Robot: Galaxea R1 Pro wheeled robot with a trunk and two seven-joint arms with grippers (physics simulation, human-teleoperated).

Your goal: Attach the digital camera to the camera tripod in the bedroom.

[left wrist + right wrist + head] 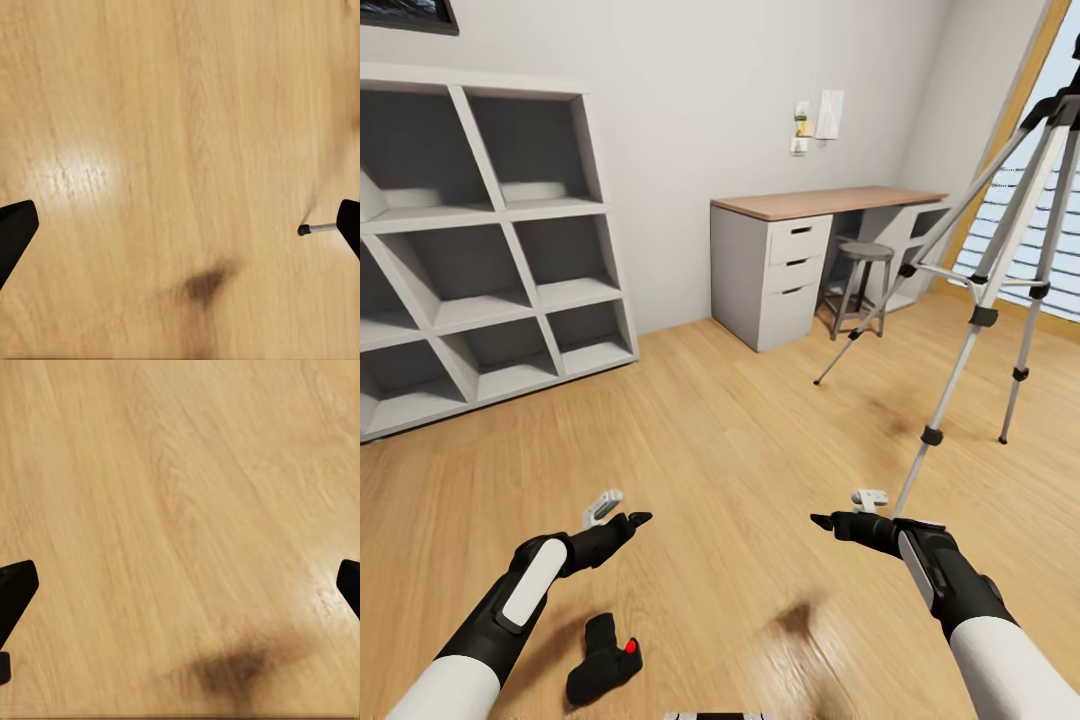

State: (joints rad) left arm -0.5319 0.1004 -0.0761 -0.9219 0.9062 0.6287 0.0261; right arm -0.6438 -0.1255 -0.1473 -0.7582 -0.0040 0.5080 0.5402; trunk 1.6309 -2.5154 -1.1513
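Low in the head view, near the bottom edge and left of centre, the small black chunky digital camera (604, 660) with a red round button lies on the light wood plank floor (740, 440), just beside the left forearm and touching neither claw. The left gripper (628, 522) hovers above the floor a little up and right of the camera; in its wrist view the two black fingertips (15, 232) sit at opposite edges of the frame, so the claw is spread wide and holds nothing. The right gripper (828, 522) hangs at lower right of centre, and its wrist view likewise shows its tips (15, 589) far apart over bare boards.

On the right side of the head view stands the tall camera tripod (1000, 260) with silver telescopic legs and black joints, its nearest leg reaching down to just beside the right gripper. A black foot of one leg (304, 229) shows in the left wrist view.

Upper left holds a white cube shelf unit (490, 240). At upper centre is a white desk with wooden top (800, 250), a round grey metal stool (860, 280) tucked beside it.
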